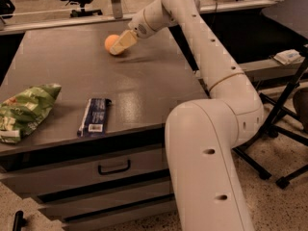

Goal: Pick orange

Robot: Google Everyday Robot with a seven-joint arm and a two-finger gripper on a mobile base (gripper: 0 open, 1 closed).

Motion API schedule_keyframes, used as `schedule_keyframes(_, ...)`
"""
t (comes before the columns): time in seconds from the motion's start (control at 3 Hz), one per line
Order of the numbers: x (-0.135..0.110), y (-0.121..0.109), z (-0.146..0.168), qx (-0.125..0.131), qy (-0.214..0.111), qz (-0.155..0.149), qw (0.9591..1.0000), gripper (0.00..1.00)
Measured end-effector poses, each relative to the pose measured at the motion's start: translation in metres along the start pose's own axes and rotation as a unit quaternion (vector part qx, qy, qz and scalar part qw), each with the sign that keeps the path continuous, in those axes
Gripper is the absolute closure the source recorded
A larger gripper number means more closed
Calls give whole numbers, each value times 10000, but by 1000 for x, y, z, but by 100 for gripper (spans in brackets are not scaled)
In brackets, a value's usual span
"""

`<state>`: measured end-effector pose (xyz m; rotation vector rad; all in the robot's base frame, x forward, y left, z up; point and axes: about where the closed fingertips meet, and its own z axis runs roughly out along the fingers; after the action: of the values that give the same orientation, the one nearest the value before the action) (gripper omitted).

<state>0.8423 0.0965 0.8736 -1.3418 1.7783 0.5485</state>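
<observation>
camera view, hand at orange, drawers closed

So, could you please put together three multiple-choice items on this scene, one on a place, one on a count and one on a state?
1. Where is the gripper?
A. At the orange, on the far part of the table.
B. At the table's front edge.
C. Off the table, near the floor.

2. How many loose things lie on the table?
A. One.
B. Three.
C. Five.

3. How does the dark packet lie?
A. Flat on the table.
B. Standing on end.
C. Held in the gripper.

Answers:
1 A, the gripper's tip overlaps the orange in this view.
2 B, the orange, the green bag and the dark packet.
3 A, it rests flat near the front edge.
</observation>
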Motion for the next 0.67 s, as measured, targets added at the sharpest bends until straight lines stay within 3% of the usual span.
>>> schedule_keyframes(0.67, -14, 38, 31, -665, 41, -171, 9976, 63)
